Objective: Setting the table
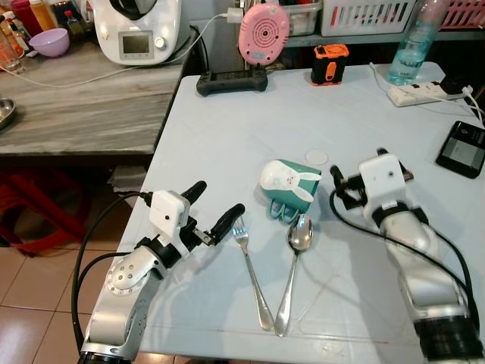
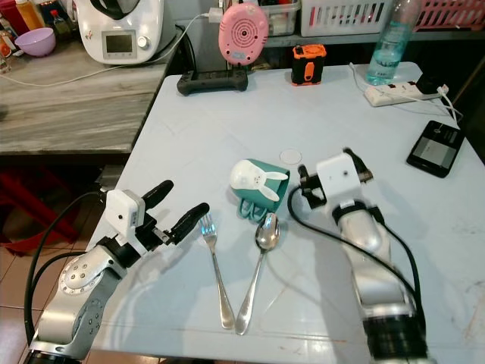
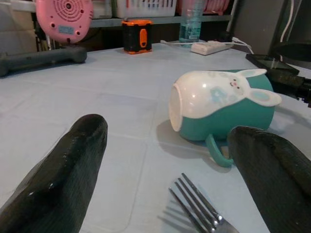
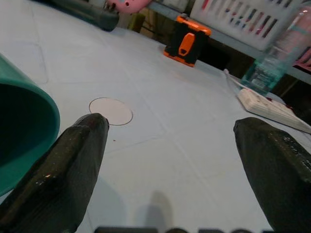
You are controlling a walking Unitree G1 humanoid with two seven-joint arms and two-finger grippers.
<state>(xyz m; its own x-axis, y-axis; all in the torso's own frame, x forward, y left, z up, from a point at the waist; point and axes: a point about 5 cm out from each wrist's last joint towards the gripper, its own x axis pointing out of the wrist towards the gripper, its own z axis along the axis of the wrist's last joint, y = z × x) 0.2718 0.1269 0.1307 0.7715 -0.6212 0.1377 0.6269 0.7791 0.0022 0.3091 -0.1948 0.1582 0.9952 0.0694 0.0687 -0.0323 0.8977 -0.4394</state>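
I've got the left gripper (image 1: 213,211) low over the near left part of the pale blue table (image 1: 227,121), jaws spread and empty, just beside the tines of the fork (image 1: 252,274). The fork and spoon (image 1: 293,267) lie side by side, handles towards me, the spoon's bowl touching the teal bunny mug (image 1: 287,191), which is tipped on its side. My right gripper (image 1: 339,187) sits just right of the mug's open mouth, jaws spread, holding nothing.
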